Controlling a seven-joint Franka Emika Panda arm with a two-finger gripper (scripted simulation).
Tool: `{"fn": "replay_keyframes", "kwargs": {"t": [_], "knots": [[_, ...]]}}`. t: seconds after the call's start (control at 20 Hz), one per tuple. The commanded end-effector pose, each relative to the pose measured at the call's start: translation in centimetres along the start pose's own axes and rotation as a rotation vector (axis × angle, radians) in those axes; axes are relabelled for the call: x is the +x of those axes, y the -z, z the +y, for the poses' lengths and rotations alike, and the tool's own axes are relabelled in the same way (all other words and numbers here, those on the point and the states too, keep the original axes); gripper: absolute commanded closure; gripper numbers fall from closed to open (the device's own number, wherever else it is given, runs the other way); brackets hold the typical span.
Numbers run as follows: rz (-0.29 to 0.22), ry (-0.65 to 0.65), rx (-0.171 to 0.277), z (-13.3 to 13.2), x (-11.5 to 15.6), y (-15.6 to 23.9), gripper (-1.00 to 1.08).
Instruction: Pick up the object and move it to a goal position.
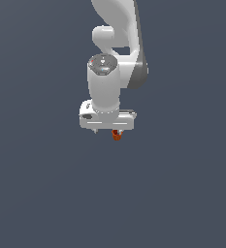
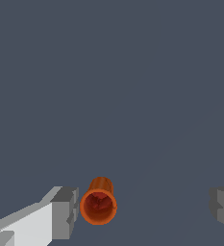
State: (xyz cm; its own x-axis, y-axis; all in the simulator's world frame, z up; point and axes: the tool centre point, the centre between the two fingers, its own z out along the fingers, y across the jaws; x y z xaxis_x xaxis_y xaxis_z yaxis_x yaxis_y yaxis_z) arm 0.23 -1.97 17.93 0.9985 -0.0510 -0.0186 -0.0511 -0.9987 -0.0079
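End effector (image 2: 141, 211) spread wide, holding nothing, straddling the orange cup (image 2: 98, 206) off-centre, presumably lining up a grasp.

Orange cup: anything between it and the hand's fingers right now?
Nothing visible. In the wrist view the orange cup sits in the gap between the open hand's fingers, close beside one and well apart from the other. No other object shows on the surface.

a plain dark grey-blue surface (image 1: 37, 193) fills both views.
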Motion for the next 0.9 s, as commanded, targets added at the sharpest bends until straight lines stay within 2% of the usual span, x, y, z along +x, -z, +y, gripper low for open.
{"fn": "replay_keyframes", "kwargs": {"t": [0.0, 0.15, 0.5, 0.85], "knots": [[0.0, 0.0, 0.0, 0.0, 0.0, 0.0, -0.92], [0.002, -0.007, -0.002, 0.6, 0.1, 0.0, -0.92], [0.013, -0.049, -0.018, 4.1, 0.3, 0.3, -0.92], [0.013, -0.051, -0.017, 4.0, 0.3, 0.2, -0.92]]}}
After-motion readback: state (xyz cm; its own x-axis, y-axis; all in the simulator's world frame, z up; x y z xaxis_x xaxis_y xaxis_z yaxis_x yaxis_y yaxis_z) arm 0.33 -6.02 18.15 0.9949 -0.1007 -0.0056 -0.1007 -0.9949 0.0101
